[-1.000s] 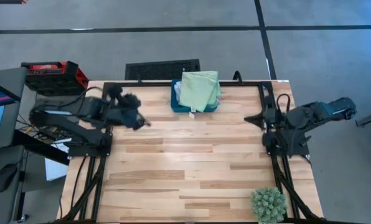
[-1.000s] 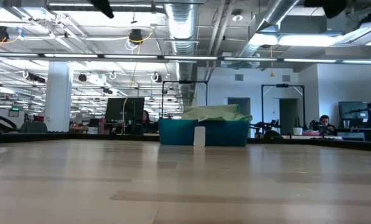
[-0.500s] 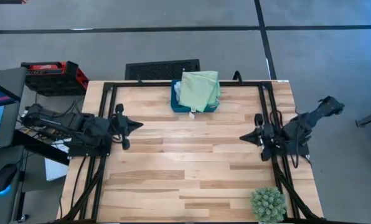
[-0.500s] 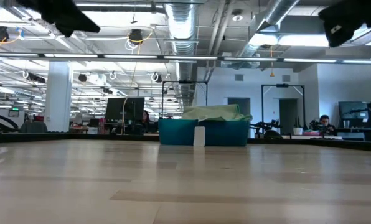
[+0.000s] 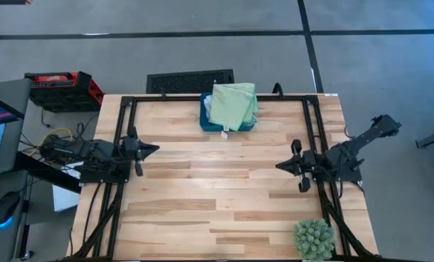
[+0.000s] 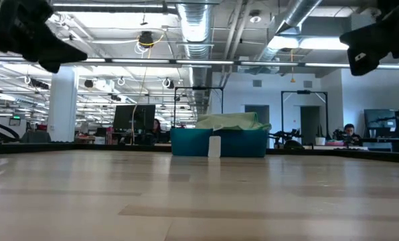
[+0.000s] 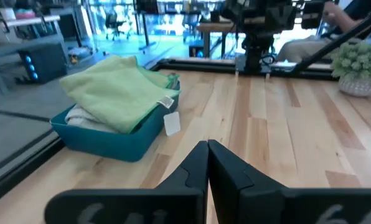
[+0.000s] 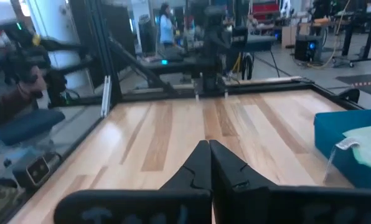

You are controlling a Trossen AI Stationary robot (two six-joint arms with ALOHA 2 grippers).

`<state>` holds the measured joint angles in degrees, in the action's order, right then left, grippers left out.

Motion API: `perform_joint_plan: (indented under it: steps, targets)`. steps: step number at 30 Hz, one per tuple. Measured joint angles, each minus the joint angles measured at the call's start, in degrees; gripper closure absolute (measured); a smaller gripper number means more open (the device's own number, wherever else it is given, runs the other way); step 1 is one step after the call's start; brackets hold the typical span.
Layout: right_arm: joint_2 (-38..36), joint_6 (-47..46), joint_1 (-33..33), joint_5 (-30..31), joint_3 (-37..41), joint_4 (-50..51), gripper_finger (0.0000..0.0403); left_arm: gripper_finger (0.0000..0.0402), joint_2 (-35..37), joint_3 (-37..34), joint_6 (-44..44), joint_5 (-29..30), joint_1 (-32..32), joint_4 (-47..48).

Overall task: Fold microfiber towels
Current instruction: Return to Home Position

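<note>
A folded light green microfiber towel (image 5: 233, 105) lies on top of a pile in a dark teal box (image 5: 211, 122) at the middle of the table's far edge; a pale towel (image 7: 86, 116) shows under it. My left gripper (image 5: 154, 148) is shut at the table's left edge, pointing right. My right gripper (image 5: 279, 166) is shut at the right edge, pointing left. Both hang above the table and hold nothing. The tips meet in each wrist view: left gripper (image 7: 207, 145), right gripper (image 8: 209, 144).
A spiky green plant ball (image 5: 314, 239) sits at the near right corner. A red and black case (image 5: 62, 89) stands off the table's far left corner. The wooden table top (image 5: 217, 189) between the arms carries nothing else.
Both arms have moved toward the table's near edge and sunk lower, each gripper tipping from pointing down toward level. The left gripper swung nearer, as did the right one. Both stayed shut. The towels and box have not moved.
</note>
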<state>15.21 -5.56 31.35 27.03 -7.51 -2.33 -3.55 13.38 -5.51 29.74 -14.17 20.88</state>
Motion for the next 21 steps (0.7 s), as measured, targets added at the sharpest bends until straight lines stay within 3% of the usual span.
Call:
perform_joint_plan:
  steps: [2,6,21]
  targets:
    - [0.16,0.06,0.0,0.02,2.27,-4.31,0.0391,0.0401,3.51,-2.07,1.03,-0.24,0.0,-0.01]
    - [0.1,0.57,0.0,0.02,7.0,-11.95,0.0391,0.0402,2.93,-2.89,1.18,-2.75,-0.02,-1.8]
    - [0.14,3.04,0.0,0.01,7.13,-12.67,0.0387,0.0402,3.43,-8.1,6.44,-5.28,0.02,-7.95]
